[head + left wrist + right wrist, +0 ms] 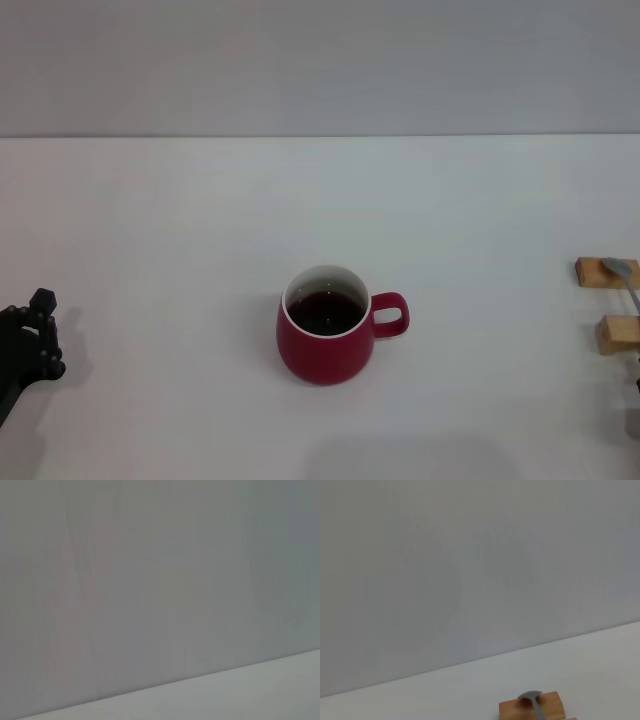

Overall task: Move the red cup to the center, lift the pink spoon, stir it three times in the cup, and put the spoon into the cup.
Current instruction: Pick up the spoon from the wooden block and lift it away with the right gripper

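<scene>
The red cup point(326, 338) stands upright near the middle of the white table, its handle pointing right, with dark liquid inside. The pink spoon point(620, 274) lies at the far right edge, its grey bowl resting on a tan wooden block point(596, 272); its handle is cut off by the frame. The spoon bowl point(532, 698) also shows in the right wrist view on the block point(520, 711). My left gripper point(30, 335) sits at the far left, well away from the cup. A sliver of my right gripper point(636, 390) shows at the right edge, just in front of the spoon.
A second wooden block point(617, 333) lies in front of the first under the spoon's handle. The white table point(180, 230) ends at a grey wall behind. The left wrist view shows only wall and table edge.
</scene>
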Action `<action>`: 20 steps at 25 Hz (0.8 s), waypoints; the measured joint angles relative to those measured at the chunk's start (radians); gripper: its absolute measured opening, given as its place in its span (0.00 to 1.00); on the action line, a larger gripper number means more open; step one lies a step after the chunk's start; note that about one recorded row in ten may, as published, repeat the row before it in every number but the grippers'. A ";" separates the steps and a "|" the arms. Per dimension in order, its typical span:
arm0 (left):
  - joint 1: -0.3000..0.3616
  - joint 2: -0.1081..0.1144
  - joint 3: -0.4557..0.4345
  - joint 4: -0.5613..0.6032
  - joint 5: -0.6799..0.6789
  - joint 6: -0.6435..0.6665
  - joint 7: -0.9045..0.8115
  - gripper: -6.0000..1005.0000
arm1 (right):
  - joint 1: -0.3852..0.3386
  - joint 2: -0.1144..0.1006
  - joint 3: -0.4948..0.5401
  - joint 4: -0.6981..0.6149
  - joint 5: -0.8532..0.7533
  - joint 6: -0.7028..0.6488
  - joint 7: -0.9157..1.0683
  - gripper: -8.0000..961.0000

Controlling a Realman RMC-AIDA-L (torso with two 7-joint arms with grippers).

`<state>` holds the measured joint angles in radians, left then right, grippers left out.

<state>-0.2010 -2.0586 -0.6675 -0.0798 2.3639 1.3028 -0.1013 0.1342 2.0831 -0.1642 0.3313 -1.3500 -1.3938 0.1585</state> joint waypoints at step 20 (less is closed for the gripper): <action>-0.003 0.000 -0.001 0.011 -0.006 -0.002 0.000 0.00 | 0.008 0.002 -0.006 0.017 -0.006 0.005 -0.056 0.20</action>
<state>-0.2040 -2.0586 -0.6689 -0.0683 2.3577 1.3008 -0.1013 0.1424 2.0851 -0.1702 0.3484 -1.3561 -1.3888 0.1027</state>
